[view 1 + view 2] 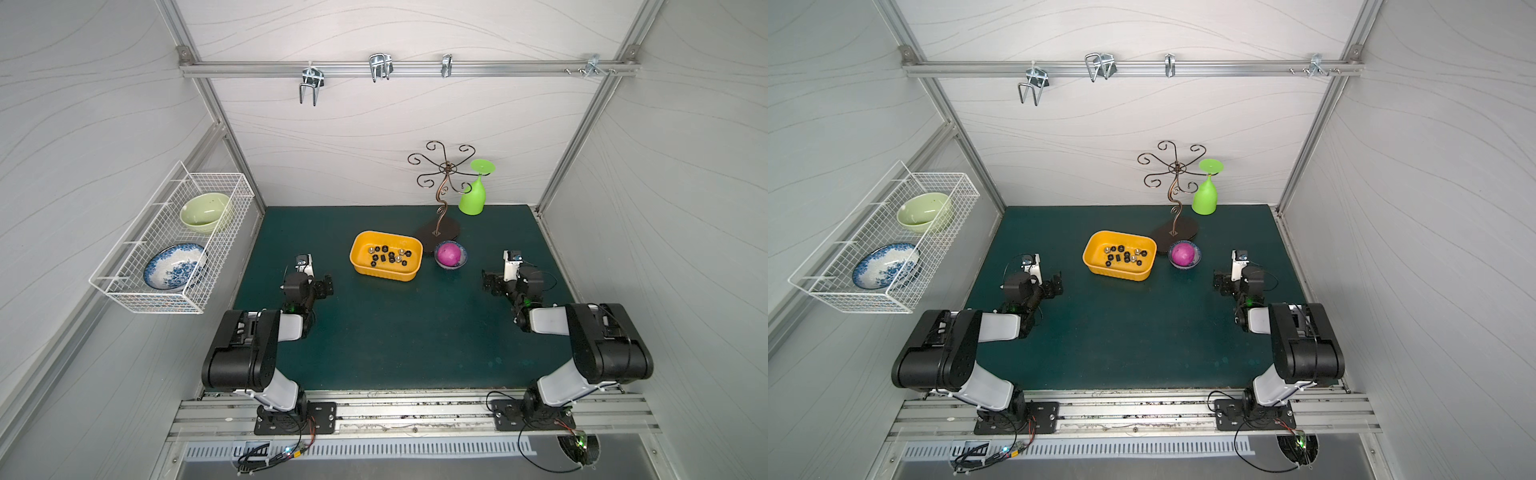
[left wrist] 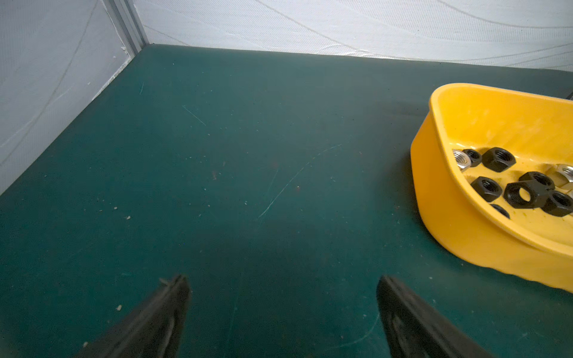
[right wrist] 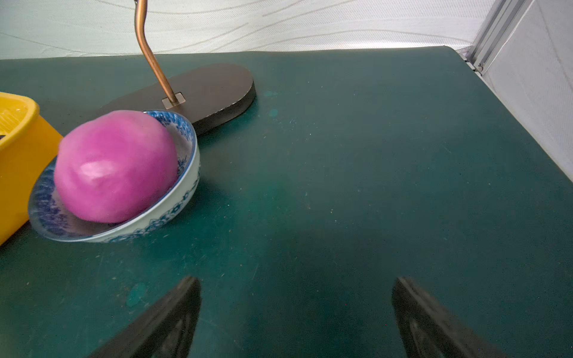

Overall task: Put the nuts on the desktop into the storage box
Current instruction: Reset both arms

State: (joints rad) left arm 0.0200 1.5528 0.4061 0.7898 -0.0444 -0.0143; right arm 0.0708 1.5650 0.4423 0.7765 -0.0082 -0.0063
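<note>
The yellow storage box (image 1: 384, 274) (image 1: 1119, 274) stands on the dark teal desktop (image 1: 407, 332) toward the back middle. Several black and silver nuts (image 1: 388, 257) (image 1: 1125, 255) (image 2: 524, 193) lie on its floor; every nut I see is inside it. My left gripper (image 1: 326, 286) (image 1: 1054, 284) hovers low to the left of the box, open, with only bare mat between its fingers in the left wrist view (image 2: 282, 282). My right gripper (image 1: 490, 284) (image 1: 1222, 284) sits at the right, open and holding nothing (image 3: 296, 283). A corner of the box (image 3: 21, 155) shows in the right wrist view.
A small blue-patterned bowl (image 1: 462, 262) (image 3: 186, 173) with a pink ball (image 1: 450, 252) stands right of the box. Behind it is a scrolled metal stand (image 1: 440, 199) with an upturned green goblet (image 1: 473, 199) hanging on it. A white wire basket (image 1: 174, 291) with two bowls hangs on the left wall.
</note>
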